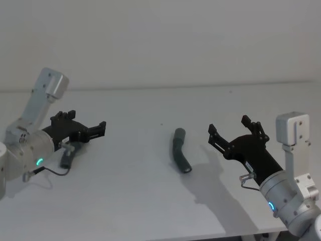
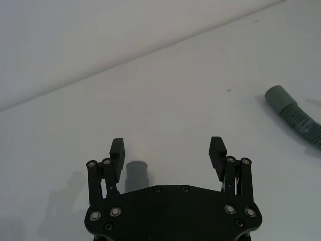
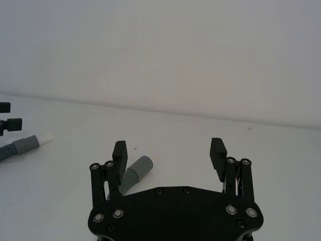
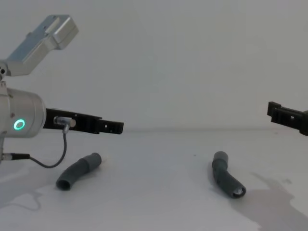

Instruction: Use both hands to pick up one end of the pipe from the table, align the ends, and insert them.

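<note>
Head view: left gripper (image 1: 89, 121) and right gripper (image 1: 228, 125) are recorded spread wide and empty, one pipe piece (image 1: 65, 159) laid under the left, the other piece (image 1: 180, 150) out on the table (image 1: 125, 201) between them; either could be rolled aside if pinched off-centre.

A plain pale wall (image 1: 160, 40) stood upright across the back, its foot a faint, straight line. A tiny dark speck (image 1: 230, 91) lay just in front of the wall's foot, toward its right side. A second dark speck (image 1: 161, 124) lay farther forward of the wall, near its middle.
</note>
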